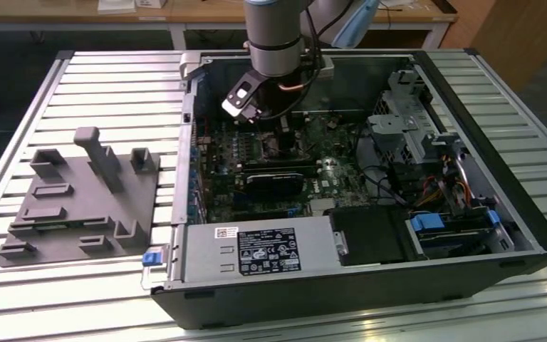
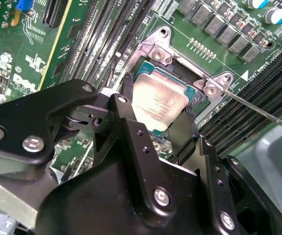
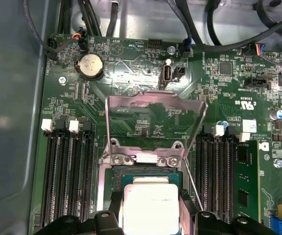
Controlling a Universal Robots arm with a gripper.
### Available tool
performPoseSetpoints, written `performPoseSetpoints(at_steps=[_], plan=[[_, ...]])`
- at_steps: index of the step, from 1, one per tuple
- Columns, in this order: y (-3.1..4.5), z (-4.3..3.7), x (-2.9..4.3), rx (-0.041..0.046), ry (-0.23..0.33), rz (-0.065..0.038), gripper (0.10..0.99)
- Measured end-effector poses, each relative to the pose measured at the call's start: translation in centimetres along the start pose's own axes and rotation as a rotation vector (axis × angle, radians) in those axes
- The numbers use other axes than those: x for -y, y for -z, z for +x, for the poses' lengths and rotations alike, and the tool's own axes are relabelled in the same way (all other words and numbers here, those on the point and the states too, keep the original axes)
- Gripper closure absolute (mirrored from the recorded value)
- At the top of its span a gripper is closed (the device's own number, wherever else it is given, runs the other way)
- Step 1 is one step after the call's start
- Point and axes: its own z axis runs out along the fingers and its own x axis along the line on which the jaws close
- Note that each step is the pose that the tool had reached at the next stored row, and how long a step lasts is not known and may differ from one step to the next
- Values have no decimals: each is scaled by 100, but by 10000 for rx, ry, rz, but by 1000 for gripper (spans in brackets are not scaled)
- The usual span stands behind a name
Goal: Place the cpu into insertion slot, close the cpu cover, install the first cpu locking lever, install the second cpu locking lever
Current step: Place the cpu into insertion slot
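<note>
**CPU over the socket, claw gripping it**

My arm (image 1: 275,43) is dropping in from the top of the exterior view into the open PC case (image 1: 350,285), which is lying on the slatted desk (image 1: 112,78). Wrist is pointing down at the motherboard (image 1: 340,178).

My claw (image 2: 159,99) is clamping the cpu (image 2: 156,108), opened just to chip width. Fingers (image 2: 182,132) are pressing on 2 opp. edges, pale face up.

Chip is sitting right over the insertion slot (image 3: 141,172), approx. square w/ it. Can't tell if it's seated or just above.

The cpu cover (image 3: 155,99) is standing raised on its hinge at the slot's edge, away from the chip. Thin lever rod (image 2: 258,110) is slanting off from the slot's corner.
</note>
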Motion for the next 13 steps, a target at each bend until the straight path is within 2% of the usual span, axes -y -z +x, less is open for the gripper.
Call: performPoseSetpoints(at_steps=[13], plan=[[-22,20,-4,-21,-7,15,549]])
